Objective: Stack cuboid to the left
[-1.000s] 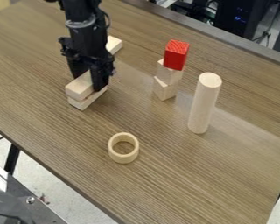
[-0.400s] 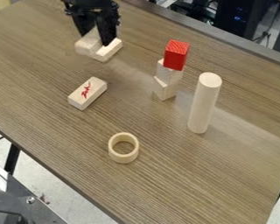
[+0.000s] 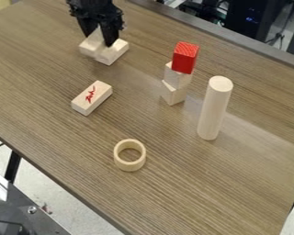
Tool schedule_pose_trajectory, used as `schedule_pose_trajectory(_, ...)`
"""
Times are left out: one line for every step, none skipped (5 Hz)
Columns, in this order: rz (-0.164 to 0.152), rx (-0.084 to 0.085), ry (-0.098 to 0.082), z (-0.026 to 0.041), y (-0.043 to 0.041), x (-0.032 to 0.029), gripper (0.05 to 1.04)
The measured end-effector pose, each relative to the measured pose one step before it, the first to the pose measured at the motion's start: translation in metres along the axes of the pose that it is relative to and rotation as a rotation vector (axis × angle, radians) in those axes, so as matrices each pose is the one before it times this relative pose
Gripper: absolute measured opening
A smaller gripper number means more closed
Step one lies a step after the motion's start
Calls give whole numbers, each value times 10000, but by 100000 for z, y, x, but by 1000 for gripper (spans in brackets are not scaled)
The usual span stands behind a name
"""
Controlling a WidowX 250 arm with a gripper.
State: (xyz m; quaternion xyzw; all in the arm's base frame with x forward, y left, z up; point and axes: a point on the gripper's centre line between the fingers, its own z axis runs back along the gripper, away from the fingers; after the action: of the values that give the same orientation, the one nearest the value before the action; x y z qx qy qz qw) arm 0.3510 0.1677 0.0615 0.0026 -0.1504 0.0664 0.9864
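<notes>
Wood-grain table (image 3: 57, 137) under everything; beyond far edge, upper right, dark equipment (image 3: 238, 18) with small blue lights. Pale floor (image 3: 57, 202) past near edge, metal frame (image 3: 17, 197) at lower left.

Other items: near middle of table, upright stack of red cube (image 3: 185, 57) over upper block (image 3: 177, 77) over lower block (image 3: 173, 92), both pale wood. Just beside stack, toward lower right, cylinder (image 3: 213, 110) standing on end. Ring (image 3: 130, 155) nearer camera, opening upward. Well apart from gripper (image 3: 97, 40), all of these.

In the way: second cuboid (image 3: 113, 52), lying flat at view-right of held cuboid (image 3: 92, 45), close against it; contact not certain.

Counts: cuboids, 3; red cube, 1; pale blocks in stack, 2; cylinder, 1; ring, 1.

Gripper: at upper left of view, pointing down, fingers parted only by width of held cuboid, closed about its sides. Held cuboid low over table or on it; cannot tell which. Marked cuboid (image 3: 92, 97), red mark on top, flat on table nearer camera, apart from other two, nothing on it.
</notes>
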Motion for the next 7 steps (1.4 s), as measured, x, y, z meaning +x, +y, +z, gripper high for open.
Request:
schedule_pose_trajectory(53, 59, 108, -998, 268, 784, 577)
schedule_pose_trajectory(49, 28, -101, 41, 108, 528, 577)
schedule_pose_trajectory(86, 54, -20, 10, -65, 109, 577)
schedule_pose_trajectory(-40, -43, 30, -66, -440, 42, 577)
schedule_pose_trajectory(23, -54, -50, 11, -238, 154, 577)
schedule_pose_trajectory(-30, 7, -28, -6, -41, 61, 577)
schedule_pose_trajectory(16, -12, 11, -290, 39, 64, 577)
